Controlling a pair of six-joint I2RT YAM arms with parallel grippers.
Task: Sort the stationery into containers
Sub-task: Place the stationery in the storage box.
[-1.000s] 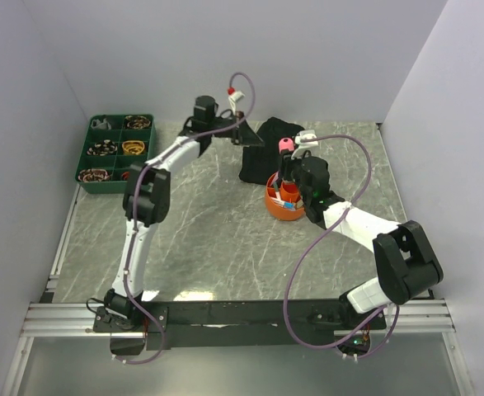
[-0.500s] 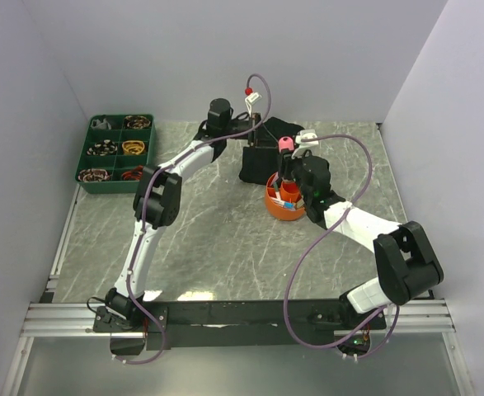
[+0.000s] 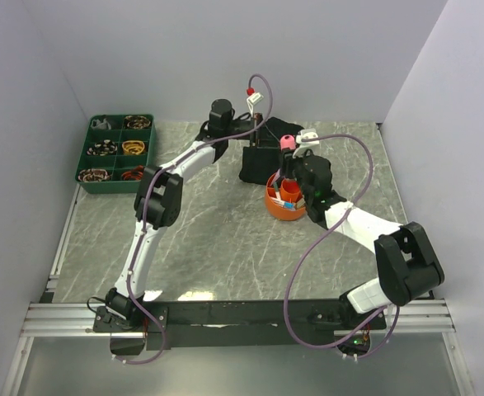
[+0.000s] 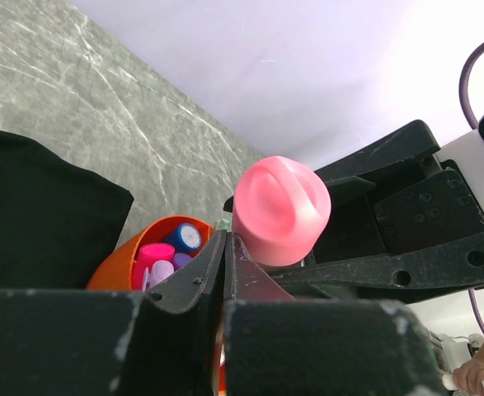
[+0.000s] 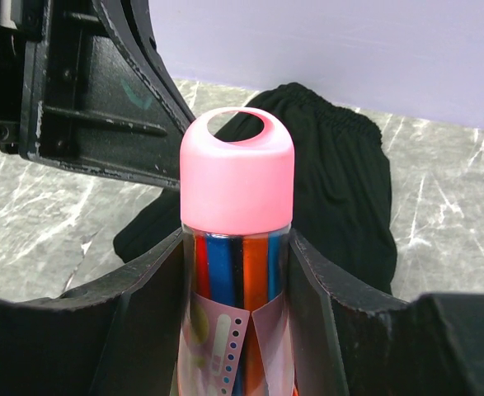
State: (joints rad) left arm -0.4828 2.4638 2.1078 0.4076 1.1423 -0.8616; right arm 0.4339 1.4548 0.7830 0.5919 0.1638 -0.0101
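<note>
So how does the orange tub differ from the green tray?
The orange tub is round; the green tray is rectangular with six compartments. The tub holds chunky markers and stands mid-table; the tray holds coiled bands and sits at the far left corner. Both rest on the table.

The left arm [image 3: 140, 247] stretches from its base far forward and to the right, bent at the elbow. The left gripper [image 4: 225, 241] has its fingers pressed together with nothing seen between them. The right arm [image 3: 361, 224] folds in toward the middle, and the right gripper [image 5: 236, 247] clamps a pink-capped container of pens upright, just beside the left gripper.
</note>
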